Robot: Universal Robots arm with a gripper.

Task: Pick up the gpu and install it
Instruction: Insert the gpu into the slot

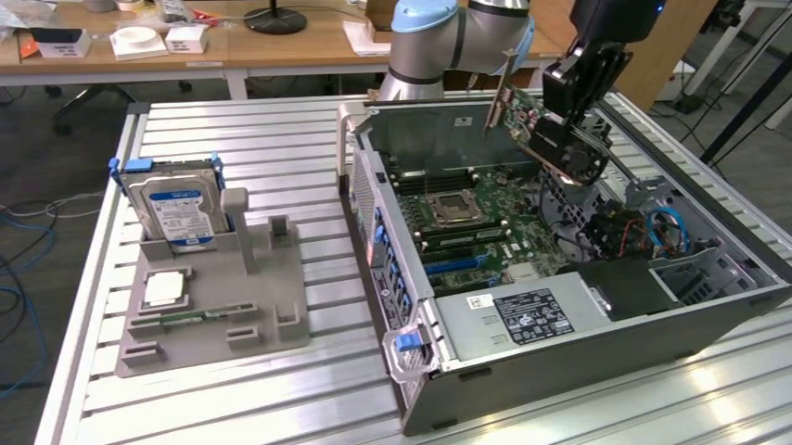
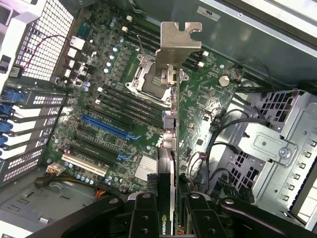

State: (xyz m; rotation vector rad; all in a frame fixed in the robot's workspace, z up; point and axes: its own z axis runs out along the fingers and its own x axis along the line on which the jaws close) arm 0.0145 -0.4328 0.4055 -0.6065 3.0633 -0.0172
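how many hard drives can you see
1: the hard drive stands upright in the gray holder on the exterior view's left, outside the computer case. Others may hide inside it.

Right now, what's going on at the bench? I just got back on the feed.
The arm has the gpu clamped in its jaws, tilted in the air above the open computer case. The card hangs over the motherboard and is not yet seated in any slot. On the grey holder at the exterior view's left, the hard drive stands upright.
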